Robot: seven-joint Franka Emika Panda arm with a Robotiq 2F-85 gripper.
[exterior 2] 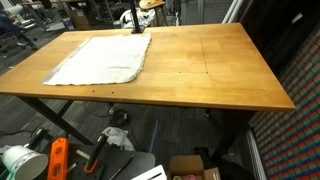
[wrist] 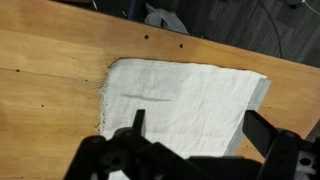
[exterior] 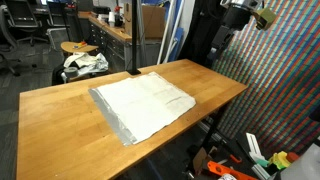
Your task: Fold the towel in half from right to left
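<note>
- Above the table [exterior 2: 220, 70], the pincer [wrist: 195, 125] is held wide open; nothing is gripped or touched.
- One towel [wrist: 180, 95] is laid flat there; one pincer is seen.

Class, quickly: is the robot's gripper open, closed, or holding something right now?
Gripper: open, holding nothing, jaws spread above the towel.
</note>
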